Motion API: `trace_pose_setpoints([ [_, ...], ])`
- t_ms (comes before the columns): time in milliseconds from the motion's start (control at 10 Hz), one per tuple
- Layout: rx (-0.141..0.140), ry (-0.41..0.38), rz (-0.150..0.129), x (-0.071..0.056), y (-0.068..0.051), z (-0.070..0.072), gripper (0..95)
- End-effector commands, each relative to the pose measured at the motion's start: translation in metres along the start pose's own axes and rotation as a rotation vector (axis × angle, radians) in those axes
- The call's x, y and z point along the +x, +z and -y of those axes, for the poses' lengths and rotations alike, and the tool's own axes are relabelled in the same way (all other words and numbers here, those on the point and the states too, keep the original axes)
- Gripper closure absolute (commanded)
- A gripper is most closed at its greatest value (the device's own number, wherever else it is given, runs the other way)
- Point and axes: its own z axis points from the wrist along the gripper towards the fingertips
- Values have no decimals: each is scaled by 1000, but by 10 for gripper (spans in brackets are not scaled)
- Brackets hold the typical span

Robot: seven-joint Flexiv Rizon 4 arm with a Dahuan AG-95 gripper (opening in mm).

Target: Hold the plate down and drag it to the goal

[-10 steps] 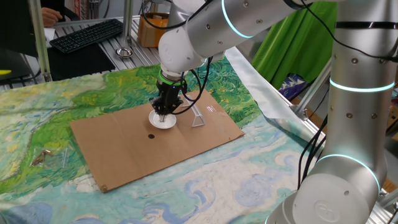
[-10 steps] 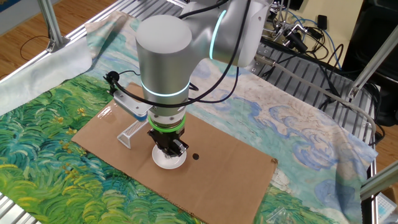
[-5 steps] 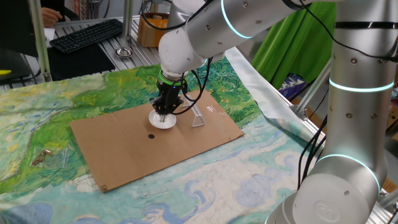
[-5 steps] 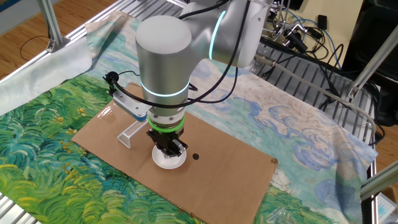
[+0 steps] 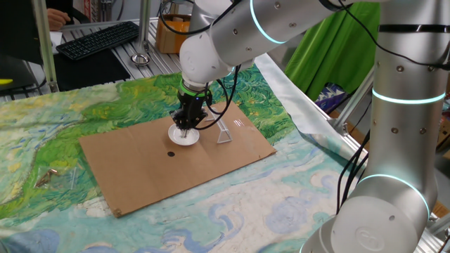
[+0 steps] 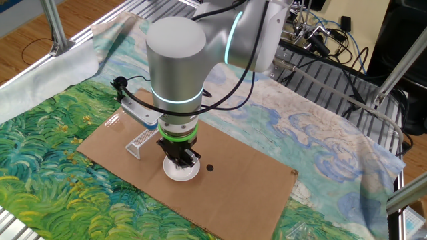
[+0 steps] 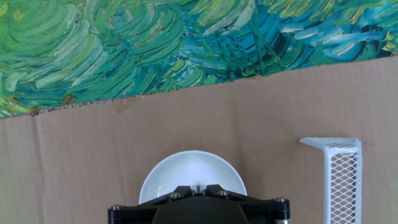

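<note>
The plate [image 5: 184, 136] sits on a flat sheet of brown cardboard [image 5: 148, 172] laid over a painted green-and-blue cloth [image 5: 63, 130], and the gripper [image 5: 185, 128] stands straight down on it, its tip touching the dish near the middle. From one fixed view the fingers look drawn close together into a single narrow point, but the black body of the hand hides the tips in the hand view, so whether they are fully closed or slightly apart cannot be told. In the other fixed view the plate [image 6: 181, 171] shows as a white disc under the gripper [image 6: 181, 160], with the arm's grey wrist rising directly above. The goal [image 5: 224, 133] stands on the same cardboard just beside the plate, near but not touching it — a bare strip of cardboard separates the two. In the hand view the plate [image 7: 193, 169] lies at the bottom centre, half covered by the gripper housing, and the goal [image 7: 341, 177] appears to its right as an angled bracket with a mesh-like face. A small black dot [image 5: 171, 154] marks the cardboard on the plate's other side, away from the goal; the other fixed view shows the dot [image 6: 210, 168] close by the plate's rim. A keyboard [image 5: 98, 37] rests on the metal bench beyond the cloth.
</note>
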Motion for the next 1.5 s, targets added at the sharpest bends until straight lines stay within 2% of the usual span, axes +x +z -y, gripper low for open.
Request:
trace_pose_setpoints([
  [100,2,-4,3,0,1,2,950],
  [800,8,-20,7,-1,0,10,950],
  [1100,18,-33,14,-2,2,16,950],
  [1300,20,-37,13,-1,-1,18,950],
  [1500,34,-47,16,-1,-1,20,950],
])
